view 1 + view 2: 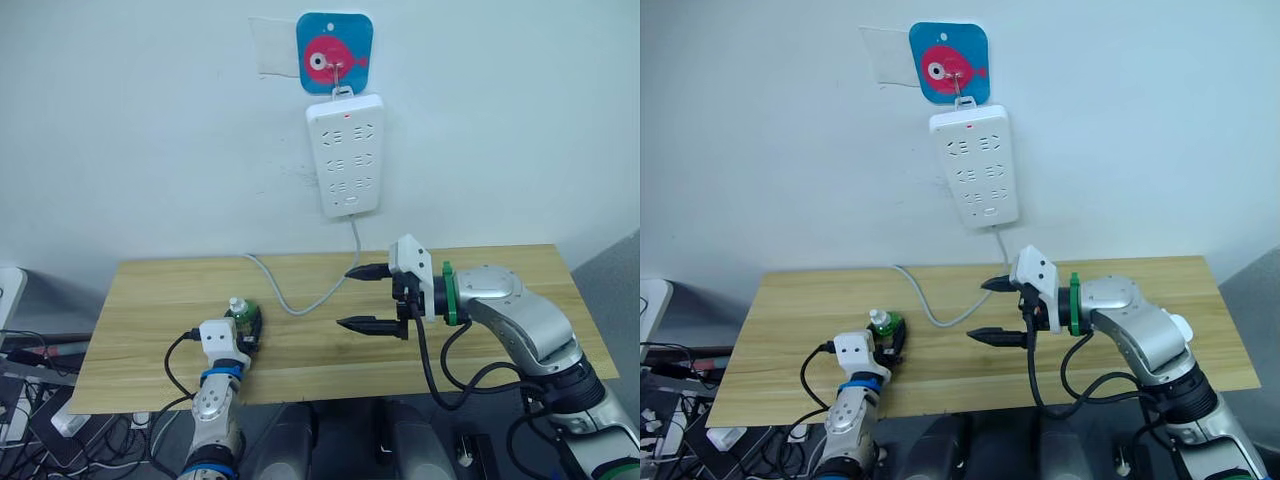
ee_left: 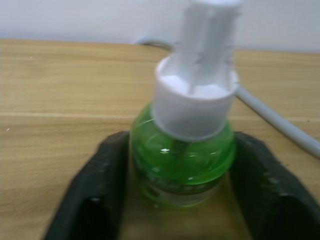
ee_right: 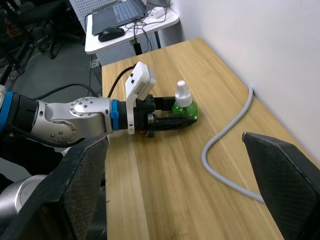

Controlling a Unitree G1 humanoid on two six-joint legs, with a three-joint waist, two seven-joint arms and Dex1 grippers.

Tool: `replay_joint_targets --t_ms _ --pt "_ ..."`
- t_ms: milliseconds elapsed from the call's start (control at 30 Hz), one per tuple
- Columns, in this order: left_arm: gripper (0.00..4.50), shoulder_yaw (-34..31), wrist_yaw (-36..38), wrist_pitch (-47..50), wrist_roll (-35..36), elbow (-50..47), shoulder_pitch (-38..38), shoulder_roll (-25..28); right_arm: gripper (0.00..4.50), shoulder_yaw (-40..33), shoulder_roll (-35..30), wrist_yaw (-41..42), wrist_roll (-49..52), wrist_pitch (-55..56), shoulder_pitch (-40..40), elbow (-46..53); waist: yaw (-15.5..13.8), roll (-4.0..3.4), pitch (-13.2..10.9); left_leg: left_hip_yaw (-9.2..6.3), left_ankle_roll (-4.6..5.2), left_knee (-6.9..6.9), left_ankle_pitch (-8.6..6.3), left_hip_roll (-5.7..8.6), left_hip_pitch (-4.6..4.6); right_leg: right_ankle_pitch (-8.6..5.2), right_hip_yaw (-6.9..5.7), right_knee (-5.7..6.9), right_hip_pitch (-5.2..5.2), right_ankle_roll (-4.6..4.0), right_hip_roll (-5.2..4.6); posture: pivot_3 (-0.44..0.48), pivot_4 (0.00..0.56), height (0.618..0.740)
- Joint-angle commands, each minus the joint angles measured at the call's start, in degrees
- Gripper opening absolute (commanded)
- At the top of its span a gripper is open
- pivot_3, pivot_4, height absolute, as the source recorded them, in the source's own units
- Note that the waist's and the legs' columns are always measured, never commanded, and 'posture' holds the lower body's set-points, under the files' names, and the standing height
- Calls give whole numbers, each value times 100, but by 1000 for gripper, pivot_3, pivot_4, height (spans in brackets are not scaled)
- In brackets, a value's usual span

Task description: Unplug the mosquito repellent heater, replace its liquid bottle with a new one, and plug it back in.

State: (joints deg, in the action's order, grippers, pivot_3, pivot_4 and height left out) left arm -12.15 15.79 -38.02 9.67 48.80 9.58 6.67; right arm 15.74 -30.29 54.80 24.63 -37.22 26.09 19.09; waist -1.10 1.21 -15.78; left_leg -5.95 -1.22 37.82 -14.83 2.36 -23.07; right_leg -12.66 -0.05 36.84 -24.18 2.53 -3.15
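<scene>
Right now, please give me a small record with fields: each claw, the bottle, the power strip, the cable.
left claw: shut on the green bottle, on the table's left part
right claw: open, empty, over the table's middle
green bottle: upright on the wooden table, white cap on, a black finger on each side
power strip: hangs on the wall from a hook on a blue fish plate; nothing is plugged into its sockets
cable: grey, runs from the strip down onto the table

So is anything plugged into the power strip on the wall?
No, every socket on the power strip hanging on the wall is bare.
</scene>
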Motion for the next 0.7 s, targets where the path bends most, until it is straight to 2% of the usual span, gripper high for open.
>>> replay_joint_targets --t_ms 33,167,267,400,467,567,700 --pt "2244 30 16 -162 -56 -28 -106 -6 4500 -120 88 -139 101 -22 3 256 2 0 0 0 0 0 0 0 0 0 0 0 0 0 0 28 274 740" --pt "2244 340 15 128 -417 -785 -346 163 4500 -140 240 -383 8 43 -56 194 5 0 0 -3 0 -1 0 -1 0 0 -1 1 -1 0 0 49 270 740" --pt "2244 907 517 880 -707 -2327 -559 519 4500 -133 355 -551 -116 215 -132 114 -3 -1 -1 -11 -1 -1 1 -1 -4 1 -8 3 -1 -3 1 82 268 740" --pt "2244 1343 1615 2966 412 -4620 -610 1098 4500 -127 617 -880 -194 306 -258 101 -25 -1 0 -28 -7 1 4 -1 -9 1 -24 3 1 -6 1 103 257 740" --pt "2244 1548 2330 3920 941 -5462 -503 1638 4500 -116 806 -1100 -209 274 -298 160 -19 -2 0 -25 -8 -1 4 -2 -8 0 -22 3 0 -11 1 91 252 740" --pt "2244 1797 3188 4754 1248 -5869 -150 2331 4500 -63 1081 -1421 -314 321 -322 139 11 -4 0 -26 -10 -8 4 -3 -6 -7 -25 10 -4 -26 5 60 243 740" --pt "2244 1924 3624 5034 1300 -5786 244 2542 4500 -9 1309 -1683 -469 386 -312 120 95 -6 1 -29 -19 -18 9 -4 -3 -12 -31 10 -4 -32 10 15 232 740"
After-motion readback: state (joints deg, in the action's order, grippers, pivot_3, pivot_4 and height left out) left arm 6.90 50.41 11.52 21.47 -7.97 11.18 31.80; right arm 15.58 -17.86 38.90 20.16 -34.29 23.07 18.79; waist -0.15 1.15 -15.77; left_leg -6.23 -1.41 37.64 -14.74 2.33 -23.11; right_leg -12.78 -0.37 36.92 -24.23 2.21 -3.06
